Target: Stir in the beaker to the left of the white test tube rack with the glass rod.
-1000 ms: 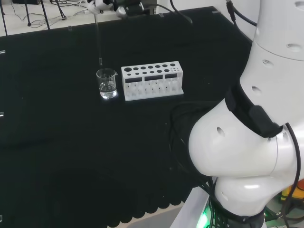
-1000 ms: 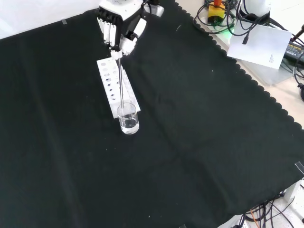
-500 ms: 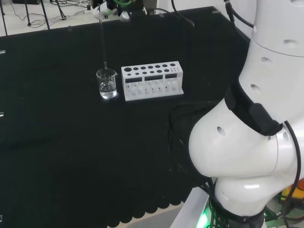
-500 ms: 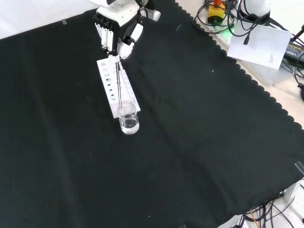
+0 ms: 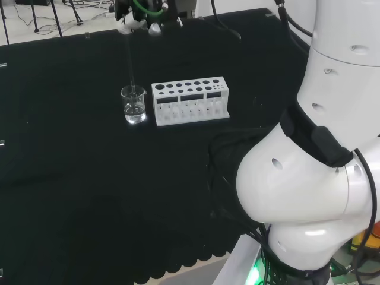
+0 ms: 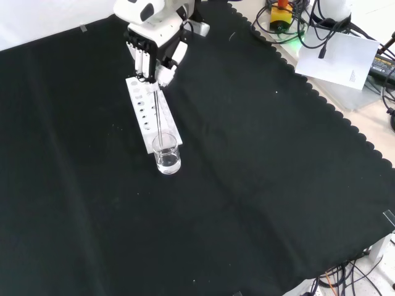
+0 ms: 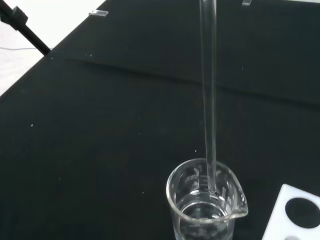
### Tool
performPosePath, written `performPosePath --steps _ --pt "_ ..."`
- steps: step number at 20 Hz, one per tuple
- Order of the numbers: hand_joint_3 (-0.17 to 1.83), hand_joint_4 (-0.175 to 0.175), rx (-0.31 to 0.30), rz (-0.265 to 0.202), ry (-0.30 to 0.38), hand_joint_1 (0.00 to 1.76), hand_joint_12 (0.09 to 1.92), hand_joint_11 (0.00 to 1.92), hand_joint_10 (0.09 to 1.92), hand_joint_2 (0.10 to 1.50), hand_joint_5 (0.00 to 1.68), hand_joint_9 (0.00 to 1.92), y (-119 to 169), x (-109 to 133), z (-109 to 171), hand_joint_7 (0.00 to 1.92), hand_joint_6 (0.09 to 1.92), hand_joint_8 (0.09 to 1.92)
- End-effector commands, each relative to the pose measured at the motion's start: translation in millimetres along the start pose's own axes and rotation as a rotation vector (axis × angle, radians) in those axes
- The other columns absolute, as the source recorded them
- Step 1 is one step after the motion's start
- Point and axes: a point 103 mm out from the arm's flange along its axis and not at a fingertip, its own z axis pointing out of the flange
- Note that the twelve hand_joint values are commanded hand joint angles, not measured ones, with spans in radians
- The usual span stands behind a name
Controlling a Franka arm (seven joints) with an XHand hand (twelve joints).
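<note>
Black cloth (image 6: 259, 185) across the whole bench. White test tube rack (image 5: 190, 101) lying just beside the beaker (image 5: 133, 104), on its right in the head view, behind it in the front view. Hand (image 6: 154, 52) above the rack's far end in the front view, fingers curled and pinching the top of the glass rod (image 6: 158, 114). Beaker partly filled with clear liquid. Rod near upright, lower tip just inside the rim in the wrist view, seemingly above the liquid (image 7: 202, 215).

Judged light, stiff, smooth and brittle: best taken near the upper end and kept off the glass wall. Beaker light too, easily tipped.
</note>
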Motion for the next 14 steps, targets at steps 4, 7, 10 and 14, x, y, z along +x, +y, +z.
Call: performPosePath --steps 4,7,10,14 --pt "-0.17 -0.175 0.043 -0.015 -0.005 1.31 0.48 1.63 0.94 1.12 1.29 1.52 14.8 8.1 31.8 1.14 0.19 1.07" --pt "-0.17 -0.175 0.058 -0.020 -0.004 1.31 0.48 1.63 0.94 1.12 1.29 1.52 22.1 9.0 41.0 1.14 0.19 1.07" --pt "-0.17 -0.175 0.069 -0.022 -0.003 1.31 0.48 1.63 0.94 1.12 1.29 1.52 28.9 7.8 47.0 1.15 0.19 1.07" --pt "-0.17 -0.175 0.070 -0.020 0.008 1.31 0.48 1.63 0.94 1.12 1.29 1.52 39.8 1.0 49.5 1.15 0.18 1.07"
